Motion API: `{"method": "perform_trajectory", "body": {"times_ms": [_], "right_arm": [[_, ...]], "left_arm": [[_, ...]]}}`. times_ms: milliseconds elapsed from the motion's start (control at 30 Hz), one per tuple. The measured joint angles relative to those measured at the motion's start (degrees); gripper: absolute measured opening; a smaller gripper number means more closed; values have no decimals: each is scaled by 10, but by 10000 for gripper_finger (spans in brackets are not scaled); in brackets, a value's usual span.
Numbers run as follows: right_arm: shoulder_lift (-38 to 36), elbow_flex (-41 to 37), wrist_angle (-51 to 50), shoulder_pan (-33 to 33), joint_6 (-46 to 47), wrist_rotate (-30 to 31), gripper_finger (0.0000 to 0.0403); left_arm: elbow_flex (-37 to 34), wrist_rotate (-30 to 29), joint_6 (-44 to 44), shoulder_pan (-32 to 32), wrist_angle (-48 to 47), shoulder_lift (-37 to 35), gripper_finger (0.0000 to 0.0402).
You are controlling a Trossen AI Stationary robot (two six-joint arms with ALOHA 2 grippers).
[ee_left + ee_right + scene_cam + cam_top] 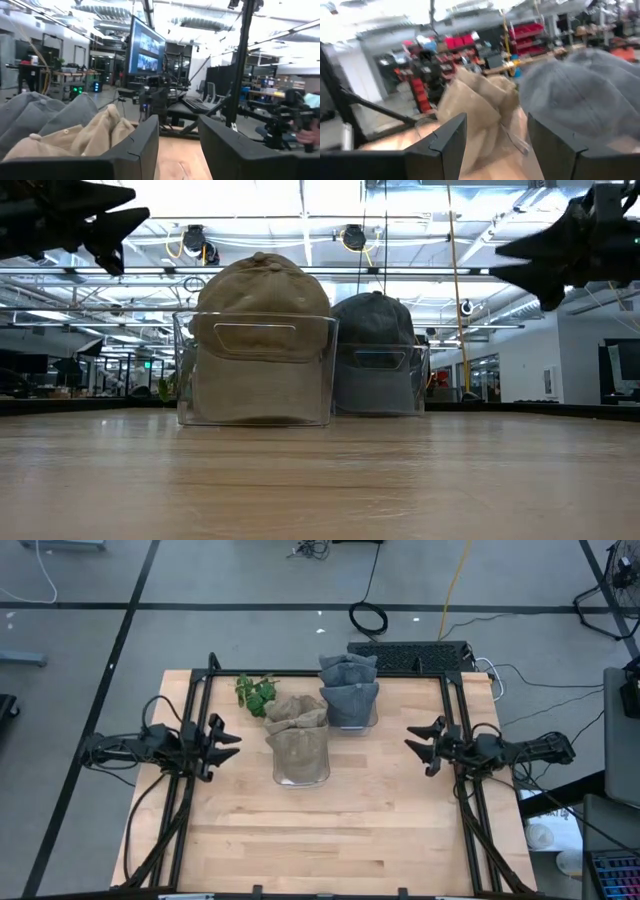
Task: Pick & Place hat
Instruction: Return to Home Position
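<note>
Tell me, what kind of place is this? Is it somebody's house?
Not a house; it looks like a robot lab or workshop. The left gripper and right gripper wait open at the sides of a wooden table. Around it are a big screen, red storage bins and bare ceiling ducts.

No writing, number, brand or sign can be read in any view. The large dark screen (146,50) at the upper centre of the left wrist view glows with blue pictures, too blurred to read.
</note>
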Motion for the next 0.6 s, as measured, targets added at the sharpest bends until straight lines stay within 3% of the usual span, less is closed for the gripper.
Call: {"method": "perform_trajectory", "body": {"times_ms": [367, 600], "right_arm": [[1, 57, -138, 0, 45, 41, 196], [3, 73, -144, 0, 17, 69, 196]], "left_arm": [[0, 8, -1, 0, 8, 0, 137], [0, 8, -12, 0, 10, 2, 145]]}}
